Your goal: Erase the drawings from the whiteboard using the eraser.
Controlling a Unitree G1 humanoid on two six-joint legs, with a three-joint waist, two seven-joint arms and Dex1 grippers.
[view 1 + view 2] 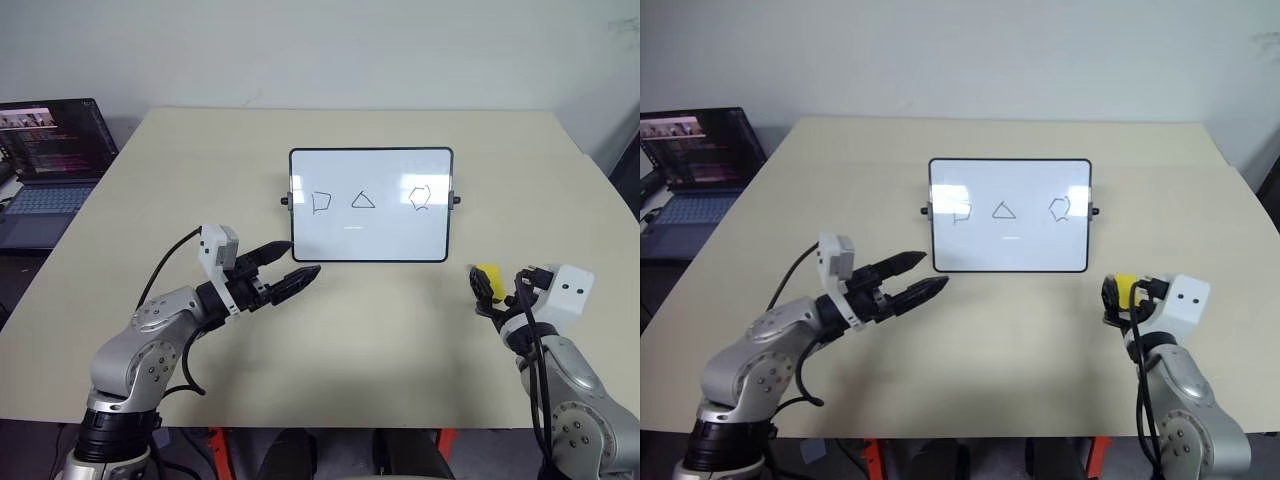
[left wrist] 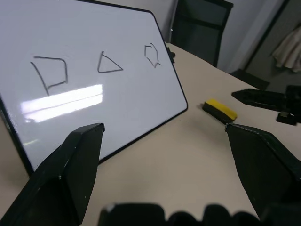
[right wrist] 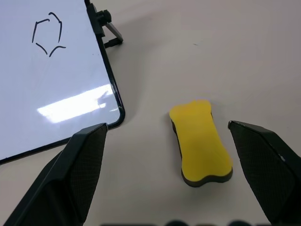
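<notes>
- Right tool (image 3: 169, 176), jaws spread and empty, hovers over the eraser (image 3: 201, 141) lying on the desk (image 1: 400, 330) beside the whiteboard (image 1: 370, 240).
- Left tool (image 1: 283, 269) also spread, empty.
- All three drawings (image 1: 363, 201) remain; nothing erased.

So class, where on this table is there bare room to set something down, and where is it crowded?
Free: the wide strip behind the whiteboard, the stretch between the board and the laptop, and the near middle between the left gripper and right gripper. Crowded: the board's near right corner, where the eraser lies before the open right gripper.
</notes>
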